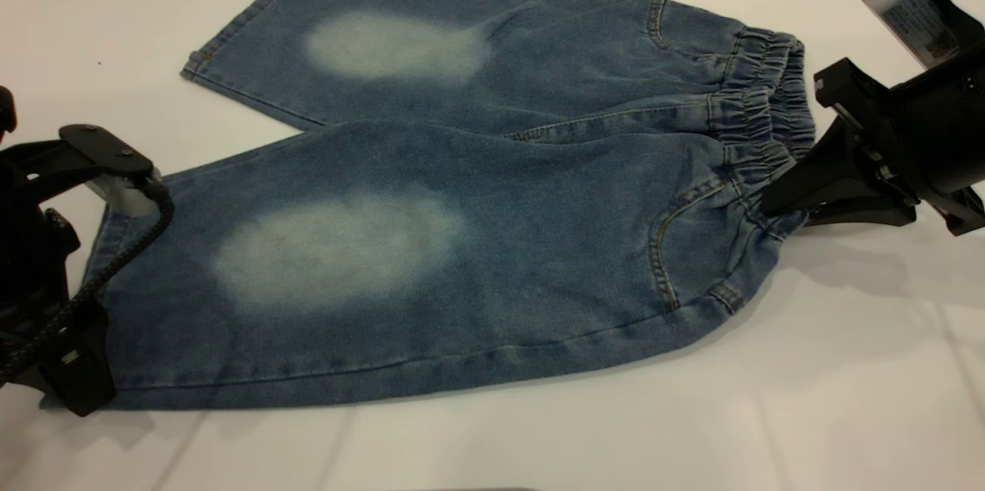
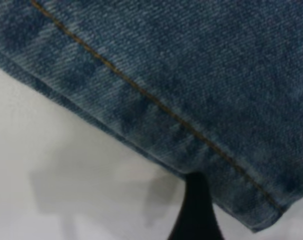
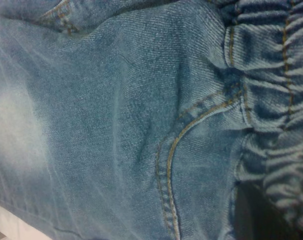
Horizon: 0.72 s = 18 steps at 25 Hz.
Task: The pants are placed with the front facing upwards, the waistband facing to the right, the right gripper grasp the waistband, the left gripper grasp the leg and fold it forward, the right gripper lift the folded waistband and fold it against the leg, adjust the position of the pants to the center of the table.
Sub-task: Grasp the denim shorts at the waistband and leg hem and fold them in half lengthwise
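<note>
The pants (image 1: 462, 245) lie flat on the table (image 1: 846, 399), front up, pale thigh patches showing, legs fanning toward the left and the waistband (image 1: 762, 106) at the right. They sit a little toward the far side and reach across most of the view.

The right gripper (image 1: 777, 202) is at the near corner of the waistband, its black finger tip touching the ruched edge; from its wrist view the elastic gathers and the front pocket seam fill the picture, so it is right on the cloth. Whether it has actually clamped down, I cannot tell. The left gripper (image 1: 85, 391) stands at the hem of the near leg; its wrist view shows one dark finger (image 2: 196, 210) just at the hem's edge with the stitched hem over it. Whether it has closed on the cloth I cannot tell either.

To my eye the grasps are being set up before the first fold. To do it well, each pincer should take both layers squarely at the edge, not just the top ply, and both arms should lift together so the denim doesn't drag or twist.

No containers are in sight.
</note>
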Each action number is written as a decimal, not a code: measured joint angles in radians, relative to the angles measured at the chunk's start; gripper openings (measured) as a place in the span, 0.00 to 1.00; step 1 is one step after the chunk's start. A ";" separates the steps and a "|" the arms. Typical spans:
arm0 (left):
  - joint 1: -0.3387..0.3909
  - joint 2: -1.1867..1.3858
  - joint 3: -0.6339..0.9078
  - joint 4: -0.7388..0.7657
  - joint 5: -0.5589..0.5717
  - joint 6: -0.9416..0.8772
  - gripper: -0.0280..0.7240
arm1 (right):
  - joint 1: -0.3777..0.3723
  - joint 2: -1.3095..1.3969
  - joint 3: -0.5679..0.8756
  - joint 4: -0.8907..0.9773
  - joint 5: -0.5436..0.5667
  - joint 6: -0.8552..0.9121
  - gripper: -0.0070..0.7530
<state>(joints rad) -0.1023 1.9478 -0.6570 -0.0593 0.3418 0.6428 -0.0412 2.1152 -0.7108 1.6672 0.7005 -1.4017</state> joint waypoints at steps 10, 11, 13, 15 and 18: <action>-0.010 0.004 0.000 0.003 -0.019 0.000 0.21 | 0.000 0.000 0.000 0.000 0.013 -0.001 0.08; -0.016 0.004 0.000 0.003 -0.014 0.000 0.17 | 0.000 0.000 0.000 0.000 0.022 -0.001 0.08; -0.030 -0.006 0.000 0.002 -0.002 0.000 0.11 | 0.000 0.000 0.000 0.000 0.052 -0.001 0.08; -0.046 -0.038 0.003 0.001 0.012 0.000 0.10 | 0.000 -0.002 0.000 0.000 0.096 -0.001 0.08; -0.052 -0.118 0.007 0.002 0.036 0.000 0.10 | 0.000 -0.027 0.000 -0.021 0.114 0.027 0.08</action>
<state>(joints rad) -0.1547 1.8301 -0.6497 -0.0572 0.3776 0.6428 -0.0412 2.0885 -0.7108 1.6461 0.8148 -1.3749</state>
